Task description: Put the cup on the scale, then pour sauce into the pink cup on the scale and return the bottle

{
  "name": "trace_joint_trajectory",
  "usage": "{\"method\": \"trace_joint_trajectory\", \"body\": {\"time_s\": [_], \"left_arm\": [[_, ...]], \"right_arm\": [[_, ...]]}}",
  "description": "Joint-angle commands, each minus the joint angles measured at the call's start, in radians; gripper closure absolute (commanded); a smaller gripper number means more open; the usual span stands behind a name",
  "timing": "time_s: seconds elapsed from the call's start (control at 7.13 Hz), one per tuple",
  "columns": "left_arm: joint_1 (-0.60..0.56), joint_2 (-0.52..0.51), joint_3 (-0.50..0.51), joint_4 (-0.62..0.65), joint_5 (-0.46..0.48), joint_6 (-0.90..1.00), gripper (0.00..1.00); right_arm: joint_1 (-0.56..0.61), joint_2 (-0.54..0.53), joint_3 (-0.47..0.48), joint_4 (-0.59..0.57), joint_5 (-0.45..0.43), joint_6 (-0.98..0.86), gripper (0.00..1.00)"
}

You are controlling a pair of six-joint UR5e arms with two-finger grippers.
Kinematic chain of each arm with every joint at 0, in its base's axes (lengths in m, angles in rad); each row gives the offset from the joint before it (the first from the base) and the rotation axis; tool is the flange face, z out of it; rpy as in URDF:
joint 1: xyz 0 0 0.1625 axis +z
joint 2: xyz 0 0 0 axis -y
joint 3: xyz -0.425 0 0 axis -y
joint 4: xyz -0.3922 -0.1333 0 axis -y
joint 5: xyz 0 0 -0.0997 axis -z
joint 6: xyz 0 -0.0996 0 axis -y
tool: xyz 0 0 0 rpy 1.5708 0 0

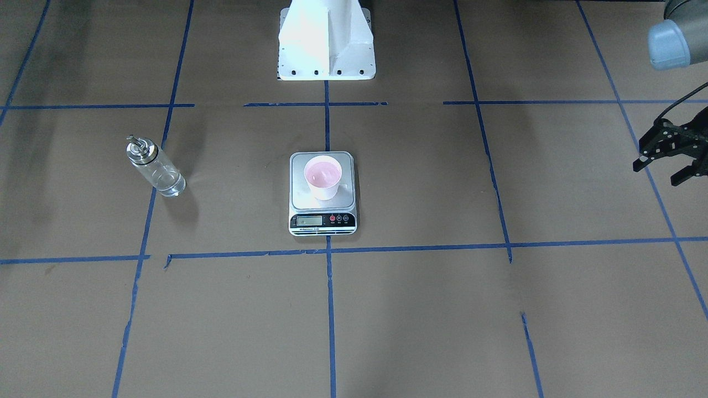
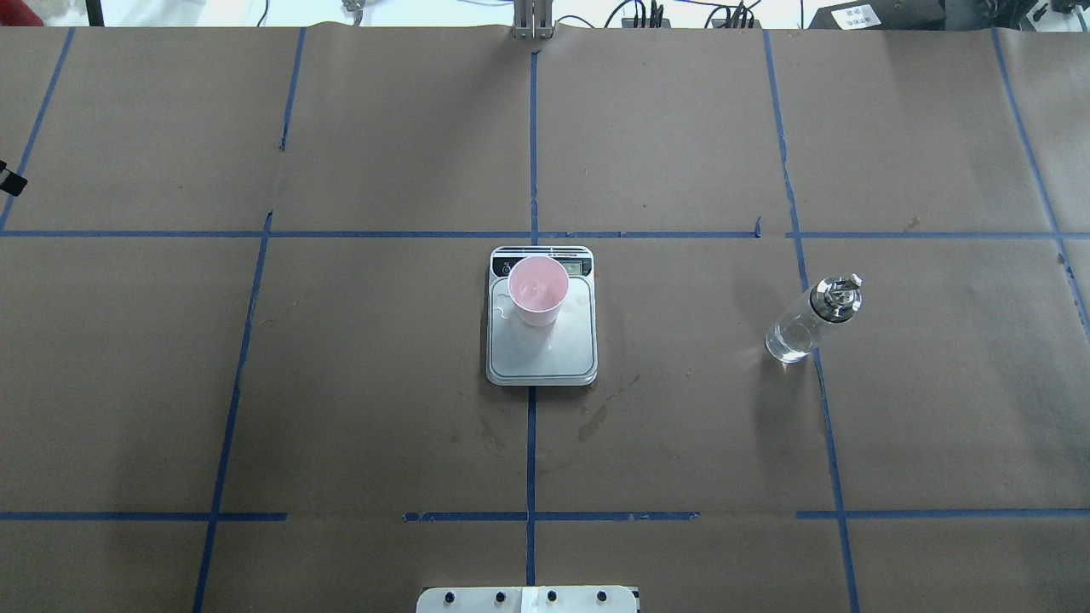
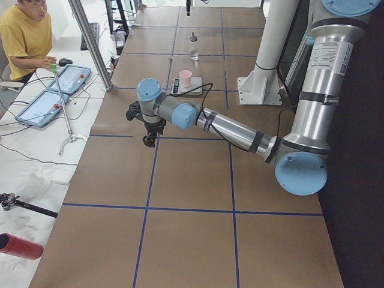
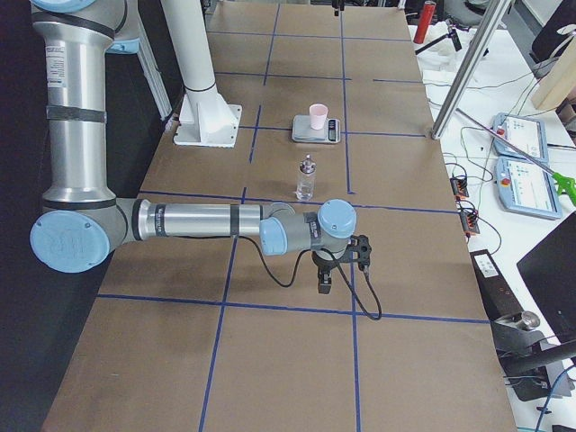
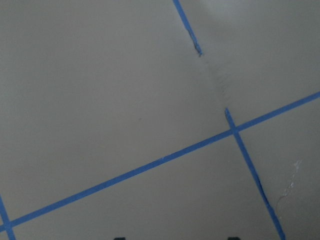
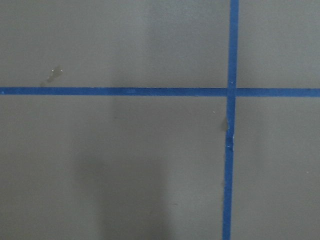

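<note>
While the cup (image 1: 322, 178) stands upright on the silver top of the scale (image 1: 346, 163), in the middle of the worktop (image 1: 420, 309), the bottle (image 1: 155, 168) stands by itself well off to the robot's right. The left claw (image 1: 656, 173) hangs wide and holds nothing. The right claw (image 4: 323, 286) hangs over the brown paper, open wide

The left pincer (image 3: 147, 139) hangs over the brown desk (image 3: 186, 240) beside a blue tape line (image 3: 120, 136). Farther along, the pink cup (image 3: 185, 78) stands on the scale (image 3: 191, 89), and the bottle (image 3: 193, 48) stands upright well beyond it.
</note>
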Motion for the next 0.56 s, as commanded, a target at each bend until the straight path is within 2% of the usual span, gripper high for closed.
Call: {"method": "trace_joint_trajectory", "body": {"time_s": [0.0,0.14,0.28,0.42], "left_arm": [[-0.067,0.04,0.087,-0.003,-0.005,0.037,0.0],[-0.142,0.04,0.114,0.0,-0.002,0.034,0.0],[-0.225,0.11,0.127,-0.008,0.004,0.043,0.0],[-0.262,0.138,0.133,-0.076,0.027,0.057,0.0]], "right_arm": [[0.084,0.063,0.051,-0.165,-0.012,-0.127,0.0],[0.092,0.042,0.103,-0.164,-0.02,-0.122,0.0],[0.092,0.037,0.116,-0.161,-0.034,-0.113,0.0],[0.092,0.048,0.116,-0.161,-0.064,-0.113,0.0]]}}
